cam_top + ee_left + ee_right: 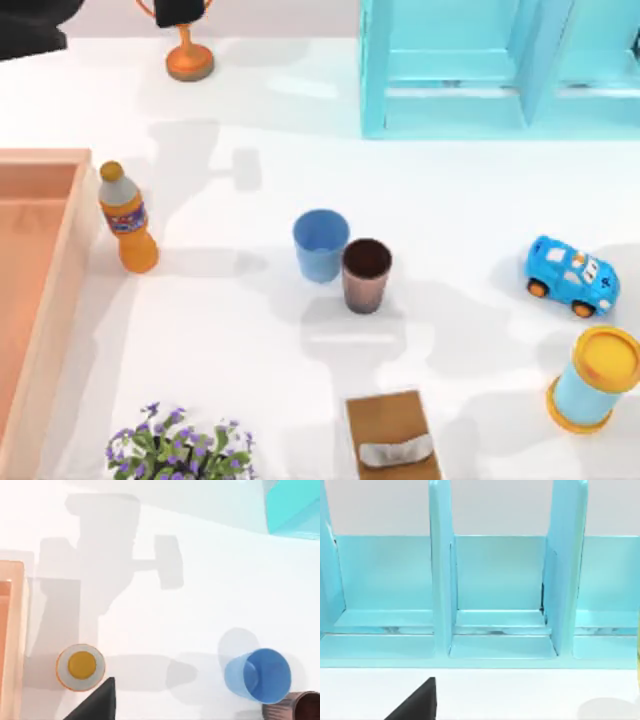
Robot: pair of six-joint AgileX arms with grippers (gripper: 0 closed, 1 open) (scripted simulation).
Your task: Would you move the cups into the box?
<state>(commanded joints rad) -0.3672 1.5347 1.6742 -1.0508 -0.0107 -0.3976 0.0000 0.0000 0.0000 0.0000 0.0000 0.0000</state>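
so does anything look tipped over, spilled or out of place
Nothing stands out. The blue cup and brown cup stand upright side by side mid-table, outside the box; the bottle beside the box is upright too.

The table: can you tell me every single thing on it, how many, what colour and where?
blue cup: one, light blue, table middle, touching the brown cup
brown cup: one, dark brown, just right of the blue cup
box: one, peach-orange, left edge
bottle: one, orange, beside the box
trophy: one, orange, far side
shelf unit: one, turquoise, far right
toy car: one, blue, right side
yellow-capped cylinder: one, light blue, near right
flowers: one bunch, purple, near left
brown block: one, near middle
left arm: one, black, far-left corner
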